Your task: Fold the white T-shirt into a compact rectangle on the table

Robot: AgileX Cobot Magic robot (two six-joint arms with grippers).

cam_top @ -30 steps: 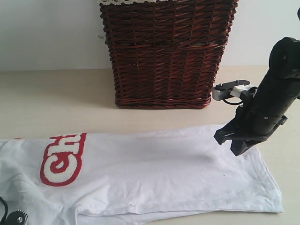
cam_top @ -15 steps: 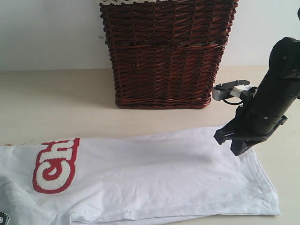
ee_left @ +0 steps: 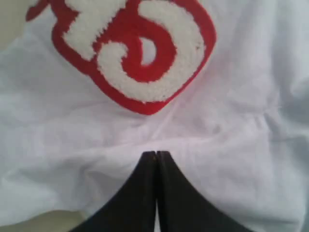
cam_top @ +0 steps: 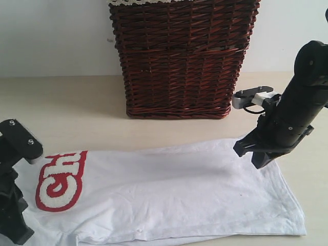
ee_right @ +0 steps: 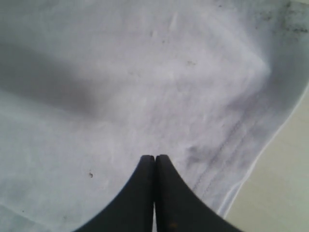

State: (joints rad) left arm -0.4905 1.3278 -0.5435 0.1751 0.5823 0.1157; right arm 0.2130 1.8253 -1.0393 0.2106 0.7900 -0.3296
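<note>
Exterior view: the white short-sleeved cotton T-shirt lies flat along the pale beige counter's front edge, its red-outlined lettering only partly showing; right claw over its far right corner. Left wrist: left claw pinched together above wrinkled cloth, holding nothing. Right wrist: jaws closed tight, nothing visibly between.

The white T-shirt lay flat as a long, slightly wrinkled strip across the pale beige table, its red-outlined fuzzy lettering near the exterior view's left end.
</note>
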